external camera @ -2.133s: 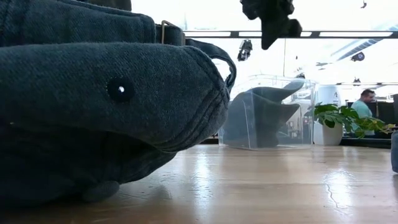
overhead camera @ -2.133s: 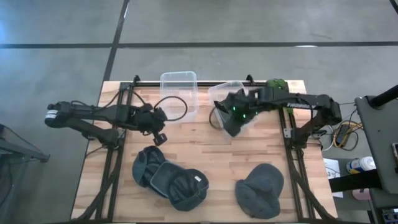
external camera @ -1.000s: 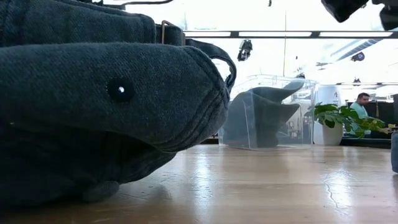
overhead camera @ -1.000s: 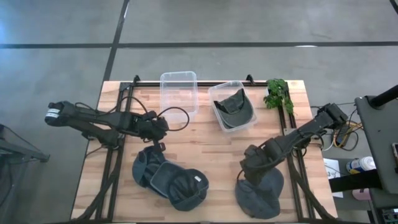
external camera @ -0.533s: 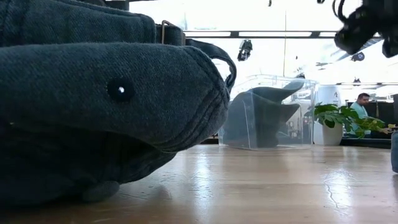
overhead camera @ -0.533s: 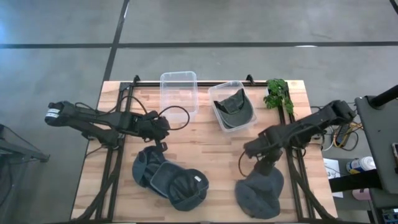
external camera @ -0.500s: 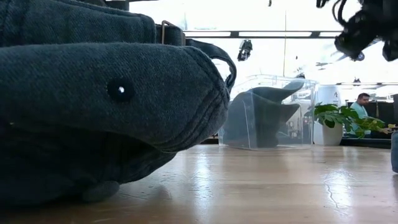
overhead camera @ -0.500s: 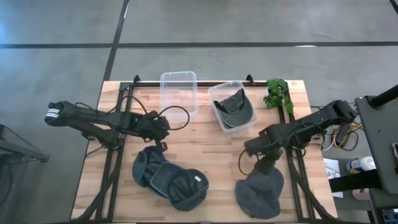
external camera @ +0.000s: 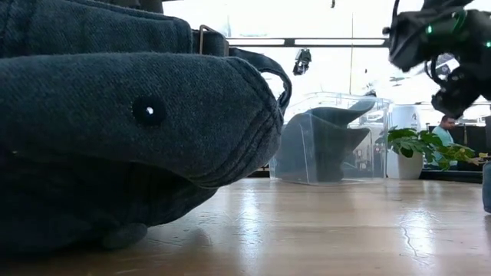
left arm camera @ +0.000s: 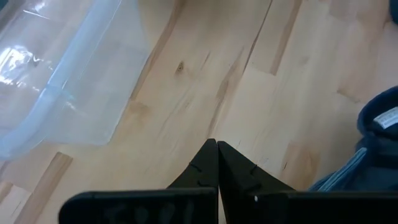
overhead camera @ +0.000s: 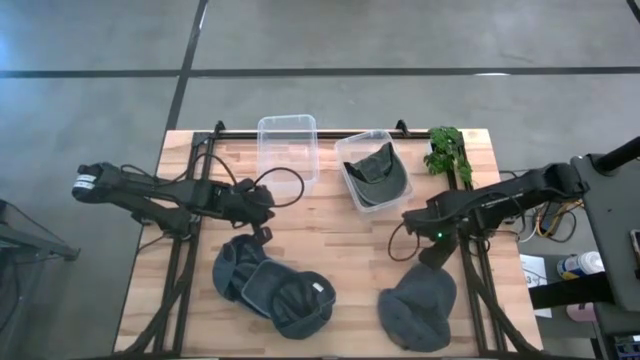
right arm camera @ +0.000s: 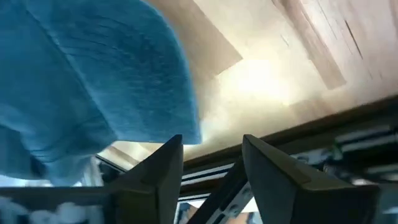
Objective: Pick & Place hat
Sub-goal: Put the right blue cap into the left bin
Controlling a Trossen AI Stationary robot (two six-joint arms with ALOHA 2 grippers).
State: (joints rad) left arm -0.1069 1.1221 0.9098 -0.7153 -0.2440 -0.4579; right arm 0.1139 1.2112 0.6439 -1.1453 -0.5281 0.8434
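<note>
**Right claw back over the hat**

Since two seconds ago my right arm has swung from up by the bins down to just over the grey hat, and its fingers have spread apart.

From above, my right claw [overhead camera: 437, 262] hangs over the top of the grey hat [overhead camera: 418, 308], which lies near the front right corner of the table [overhead camera: 330, 225]. Another hat [overhead camera: 374, 172] sits inside the right-hand clear bin [overhead camera: 373, 170]; the bin beside it [overhead camera: 288, 148] holds nothing. Two dark caps [overhead camera: 270, 286] lie overlapped at front left. My left claw [overhead camera: 262, 232] rests just above them, clenched on nothing.

At table height, a dark cap [external camera: 130, 130] fills the near left, and the bin with its hat [external camera: 322, 146] stands behind.

Through my left wrist, the closed fingers [left arm camera: 214, 168] point at bare wood beside the empty bin [left arm camera: 62, 74].

Through my right wrist, open fingers [right arm camera: 155, 174] frame the hat's edge [right arm camera: 93, 87], without touching it.
</note>
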